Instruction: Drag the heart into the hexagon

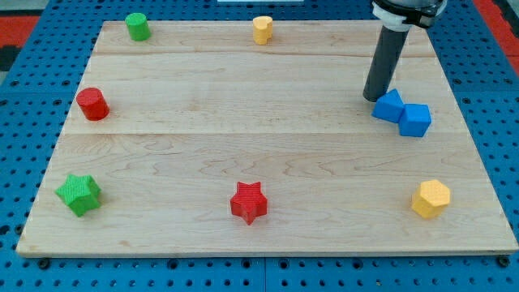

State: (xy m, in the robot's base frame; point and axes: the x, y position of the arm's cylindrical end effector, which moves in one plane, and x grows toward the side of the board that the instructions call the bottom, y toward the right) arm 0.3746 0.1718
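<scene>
Wooden board [243, 146] fills most of view, on blue pegboard [32, 268]. Dark rod comes down at top right; my tip [375, 98] sits just left of two touching blue blocks [403, 113], shapes unclear. No jaws on this rig, just the rod. Yellow hexagon [430, 199] at bottom right, well below the blue pair. Yellow heart [262, 29] at top centre, well apart from tip & hexagon. Green star [79, 195] bottom left, red star [249, 202] bottom centre, red cylinder [92, 104] left, green cylinder [137, 26] top left.
</scene>
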